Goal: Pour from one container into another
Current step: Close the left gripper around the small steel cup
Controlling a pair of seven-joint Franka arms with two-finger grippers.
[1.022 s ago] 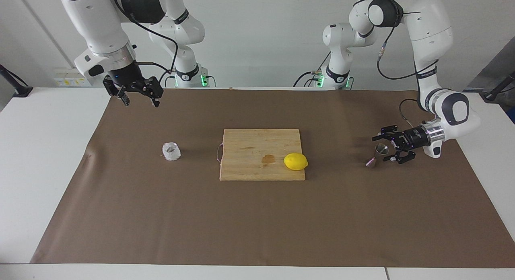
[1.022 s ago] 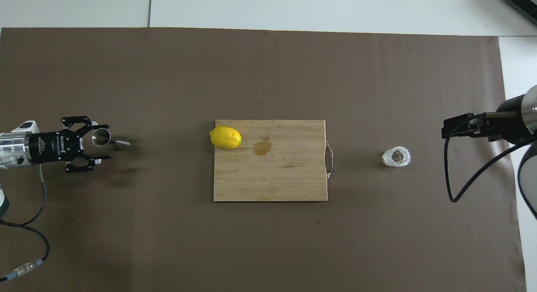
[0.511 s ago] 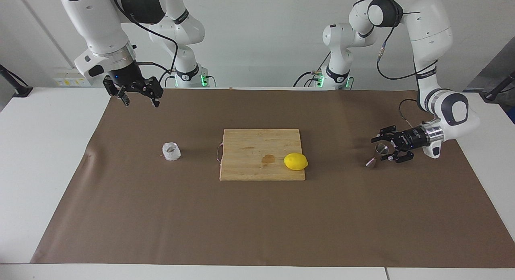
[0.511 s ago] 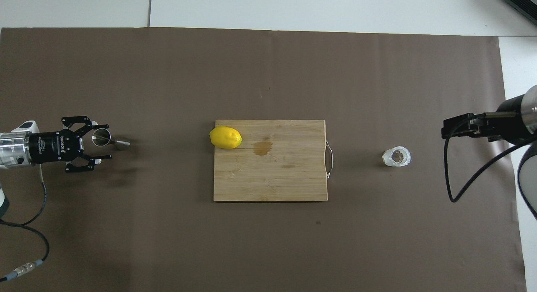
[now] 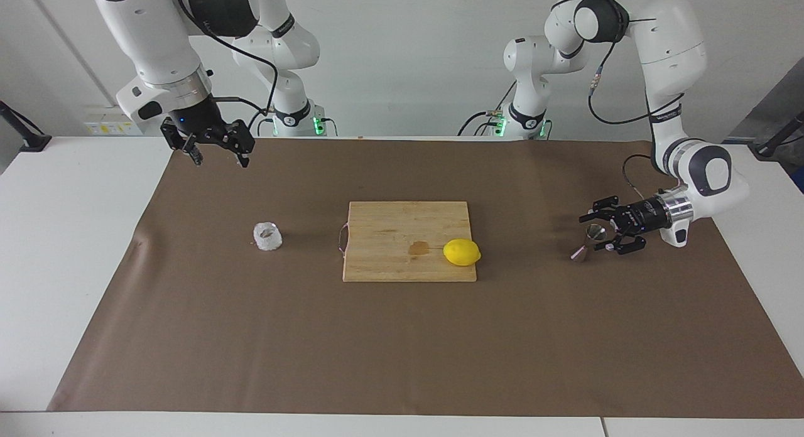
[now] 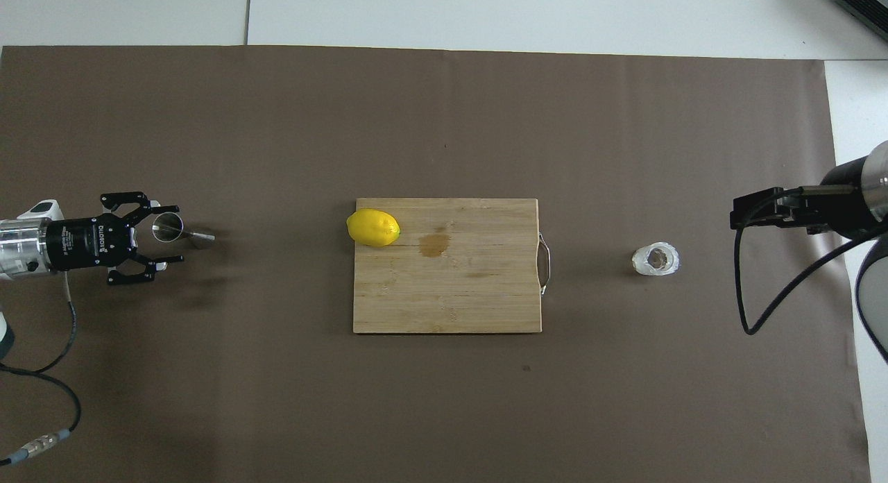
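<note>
left gripper (image 5: pixel 597 234) open around the upright jigger (image 5: pixel 588 242) at left arm's end of the mat, not clamped. right gripper (image 5: pixel 217 154) open, raised, waiting. glass cup (image 5: pixel 267 236) upright beside cutting board (image 5: pixel 402 261).

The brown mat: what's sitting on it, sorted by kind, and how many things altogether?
Pouring vessels: 2, a clear glass cup and a metal jigger
Fruit: 1, a yellow lemon, lying on the board
Boards: 1, a wooden cutting board
Total: 4
</note>
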